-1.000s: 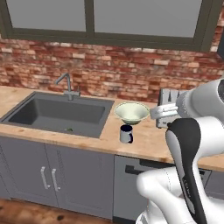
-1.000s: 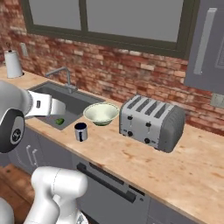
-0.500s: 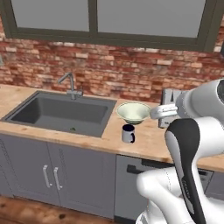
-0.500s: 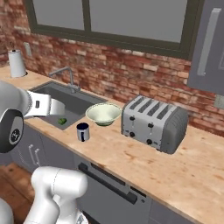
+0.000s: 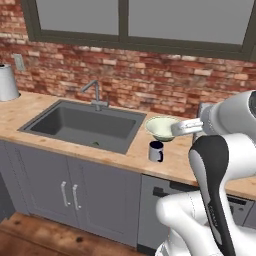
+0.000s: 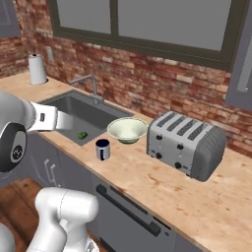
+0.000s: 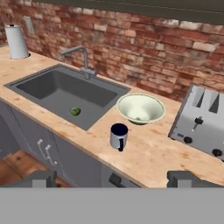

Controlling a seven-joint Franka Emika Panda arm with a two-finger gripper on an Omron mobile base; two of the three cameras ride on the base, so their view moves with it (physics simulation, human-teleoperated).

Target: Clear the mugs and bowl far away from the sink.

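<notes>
On the bench [image 7: 153, 153], right of the sink [image 7: 65, 94] | we see navy-inside mug [image 7: 118, 136] upright near front edge | bowl [image 7: 140, 109] just behind, apart, beside toaster [image 7: 203, 120] | end effector [image 7: 112, 178] raised, fingers spread wide, holding nothing

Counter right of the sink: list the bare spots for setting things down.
Free: the counter in front of the toaster, running right. Crowded: beside the sink, where the bowl and navy mug stand close together.

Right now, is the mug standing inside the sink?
No. In the hand view the mug stands on the counter in front of the bowl, outside the sink.
</notes>
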